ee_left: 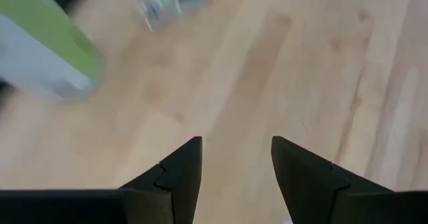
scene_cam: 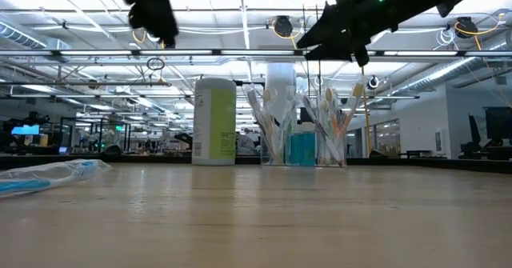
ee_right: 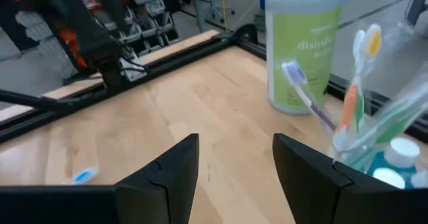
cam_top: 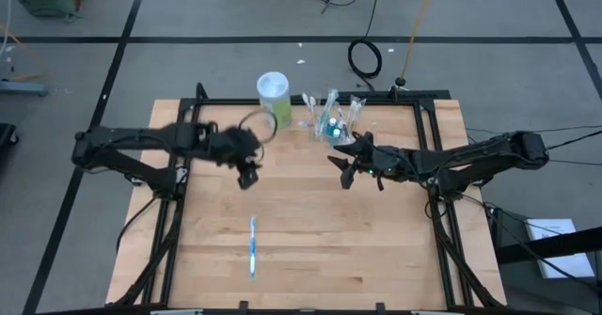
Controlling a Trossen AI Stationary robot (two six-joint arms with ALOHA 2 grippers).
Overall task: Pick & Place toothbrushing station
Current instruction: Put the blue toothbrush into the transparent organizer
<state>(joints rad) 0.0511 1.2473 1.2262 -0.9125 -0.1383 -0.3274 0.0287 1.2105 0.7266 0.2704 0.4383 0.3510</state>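
A clear plastic cup (cam_top: 331, 118) stands at the table's far edge, holding several toothbrushes and small teal bottles. It also shows in the right wrist view (ee_right: 378, 140). One blue toothbrush in a clear wrapper (cam_top: 253, 246) lies flat near the table's near edge, and also shows in the low view (scene_cam: 48, 177). My left gripper (cam_top: 246, 174) hovers open and empty above the bare table, left of the middle (ee_left: 236, 170). My right gripper (cam_top: 343, 169) hovers open and empty just near of the cup (ee_right: 235, 170).
A green and white wipes canister (cam_top: 273, 97) stands upright left of the cup, at the far edge. It also shows in the low view (scene_cam: 214, 122) and the right wrist view (ee_right: 301, 43). Apart from the blue toothbrush, bare wood (cam_top: 357, 240) lies between the grippers and the near edge.
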